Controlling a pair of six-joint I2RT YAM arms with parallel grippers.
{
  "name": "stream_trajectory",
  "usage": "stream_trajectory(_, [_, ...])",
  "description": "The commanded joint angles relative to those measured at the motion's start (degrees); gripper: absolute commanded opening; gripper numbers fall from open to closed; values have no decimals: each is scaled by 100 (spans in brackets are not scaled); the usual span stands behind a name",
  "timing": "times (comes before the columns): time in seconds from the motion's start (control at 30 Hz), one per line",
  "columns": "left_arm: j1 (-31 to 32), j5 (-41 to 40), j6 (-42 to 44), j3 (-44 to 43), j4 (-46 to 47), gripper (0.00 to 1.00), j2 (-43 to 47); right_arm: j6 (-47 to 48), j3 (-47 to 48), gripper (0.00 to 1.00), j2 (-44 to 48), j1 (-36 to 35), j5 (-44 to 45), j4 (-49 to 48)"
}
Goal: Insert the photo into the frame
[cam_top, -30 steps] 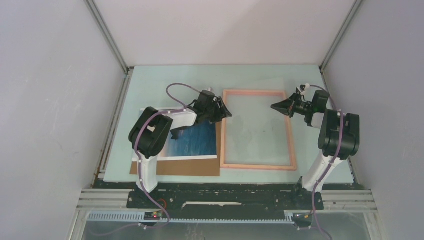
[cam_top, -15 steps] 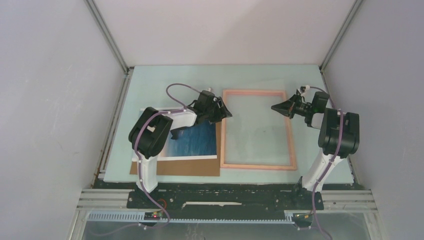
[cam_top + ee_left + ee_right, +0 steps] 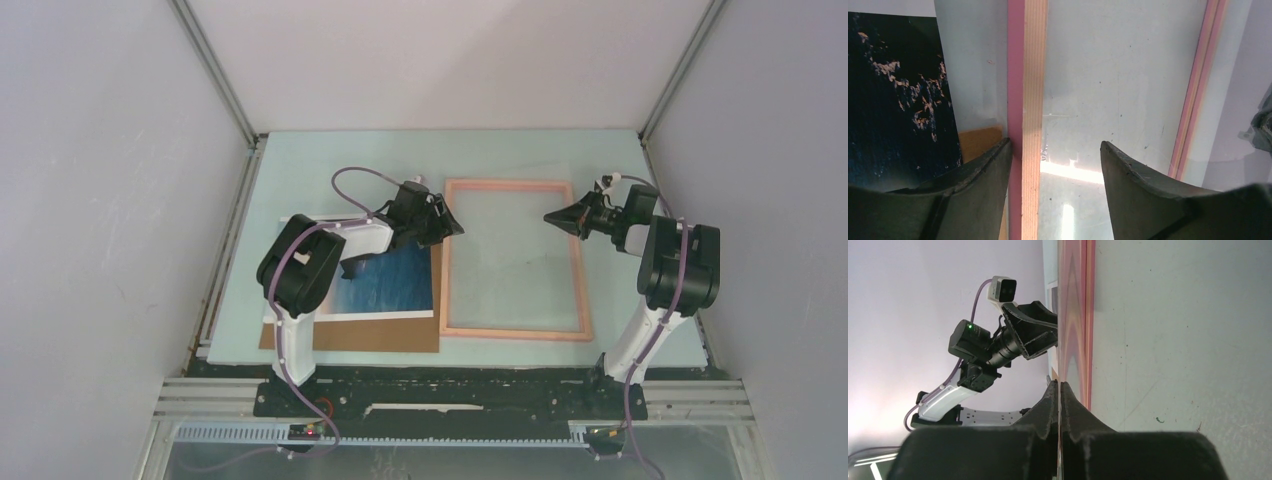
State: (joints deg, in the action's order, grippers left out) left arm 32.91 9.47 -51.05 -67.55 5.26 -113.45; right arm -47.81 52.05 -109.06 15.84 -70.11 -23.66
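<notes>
almost no change: left fingers (image 3: 450, 225) stay spread astride the frame (image 3: 442, 280) left rail, right fingers (image 3: 552, 216) stay pressed together; photo (image 3: 400, 282) remains outside, uninserted.

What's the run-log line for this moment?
left fingers: open over frame left rail | right fingers: shut by frame right rail | photo: on cardboard beside frame, not in it
</notes>
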Motion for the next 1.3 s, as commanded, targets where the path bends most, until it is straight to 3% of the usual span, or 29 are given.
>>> stream_trajectory(0.0, [80,244,-107,80,151,67,253,212,194,0,-143,-142,-1,73])
stream_trajectory(0.07, [81,264,-94,76,151,67,244,261,212,2,-171,-134,5,114])
stream_trajectory(0.27, [77,248,-56,90,151,67,254,488,270,23,-157,-133,94,371])
stream_trajectory(0.53, [84,137,100,136,116,68,357,904,410,38,-68,-150,261,953])
stream_trajectory(0.87, [106,30,321,56,-72,74,437,1219,651,46,-110,-282,417,1444])
stream_trajectory(1.07, [125,63,319,24,-104,76,369,1897,912,56,78,-287,844,2496])
stream_trajectory(1.27, [174,-63,463,-22,-187,76,445,2118,993,62,147,-308,1050,2859])
